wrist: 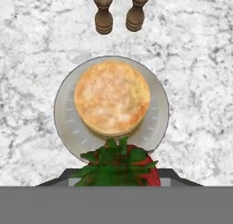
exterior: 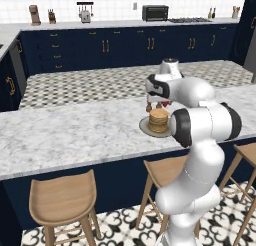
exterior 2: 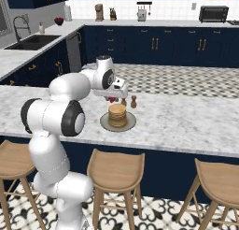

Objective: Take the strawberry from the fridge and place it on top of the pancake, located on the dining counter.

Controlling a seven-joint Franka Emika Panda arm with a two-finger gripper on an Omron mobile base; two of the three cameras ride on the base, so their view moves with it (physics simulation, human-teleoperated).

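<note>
Strawberry (wrist: pixel 119 166) in end effector (wrist: pixel 119 180), above pancake (wrist: pixel 112 96) on plate (wrist: pixel 157 123).

Strawberry (wrist: pixel 119 166): red, green leafy cap facing camera, held above plate's near rim. Pancake (wrist: pixel 112 96): golden-tan round stack, upright, centred on grey plate (wrist: pixel 66 123). Plate flat on white-grey marbled bench (wrist: pixel 191 82).

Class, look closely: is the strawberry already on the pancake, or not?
Not yet. The strawberry sits in the gripper, above the plate's near edge; the pancake top is bare.
</note>
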